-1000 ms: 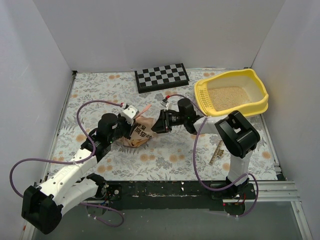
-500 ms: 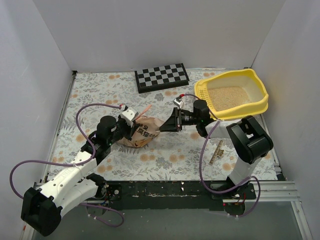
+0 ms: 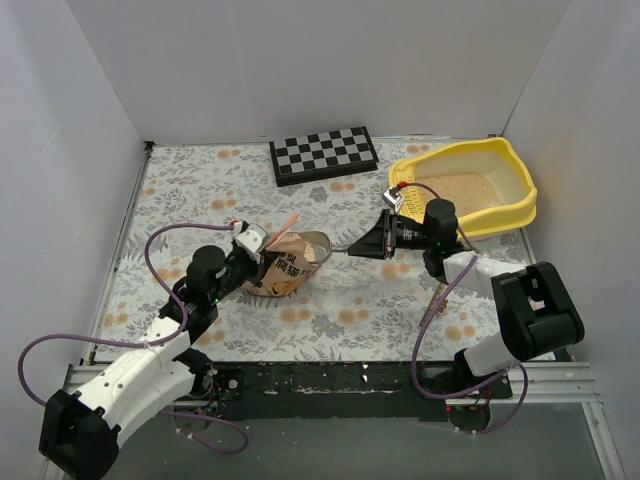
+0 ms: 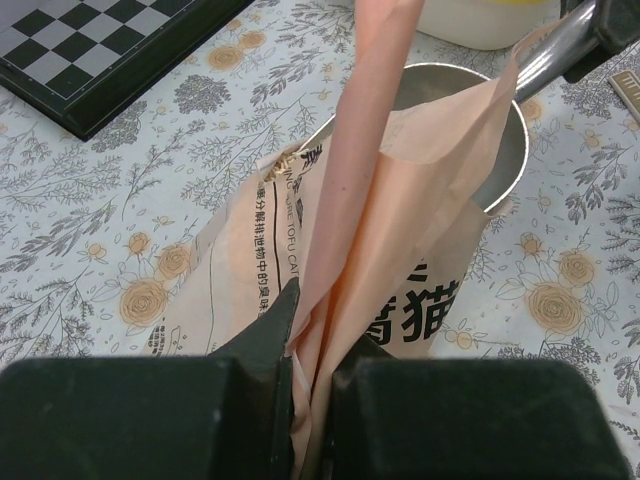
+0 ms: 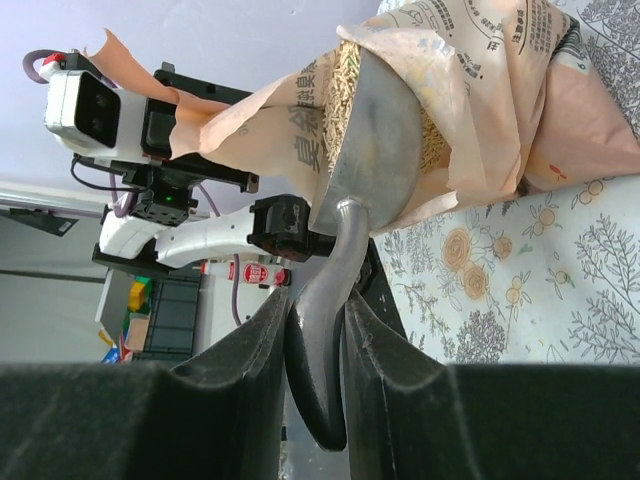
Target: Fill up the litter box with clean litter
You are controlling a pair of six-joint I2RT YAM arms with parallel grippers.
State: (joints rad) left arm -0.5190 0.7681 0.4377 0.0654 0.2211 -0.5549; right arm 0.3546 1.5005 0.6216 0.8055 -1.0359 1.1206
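While the scoop (image 5: 370, 140) sits in the bag (image 4: 400, 250): we'd call this the loading step, metal bowl being drawn out of the mouth and not clear of it yet.
Left gripper (image 4: 310, 350): pressed together on a fold of the bag's top edge, pulling it up and back. We figure that's the whole point of the hold (a floppy bag would otherwise slump shut on the scoop).
Right gripper (image 5: 315, 320): clamped on the scoop's handle, a finger either side, drawing back toward the tub's side so the bowl comes out of the mouth.
Bag: lying on its side on the flowered table (image 3: 200, 190), mouth pointing toward the right arm, which makes for a short run to the box.
Clean litter (image 3: 465, 190): a pale layer already covers the tub's floor; more granules show inside the bag around the scoop bowl in the right wrist view.
Litter box (image 3: 497, 222): far right of the table, close by the right arm's wrist, apart from the bag.
Checkerboard (image 3: 323, 154): at the back edge, well away from the action.
Fill level: partly there, we'd guess, more scoops to go.
Yellow rim: next move is probably draw the scoop clear, level the bowl, then carry it over this.
Bag mouth: if the pinch slips it closes, and a heaped scoop could spill on the way.
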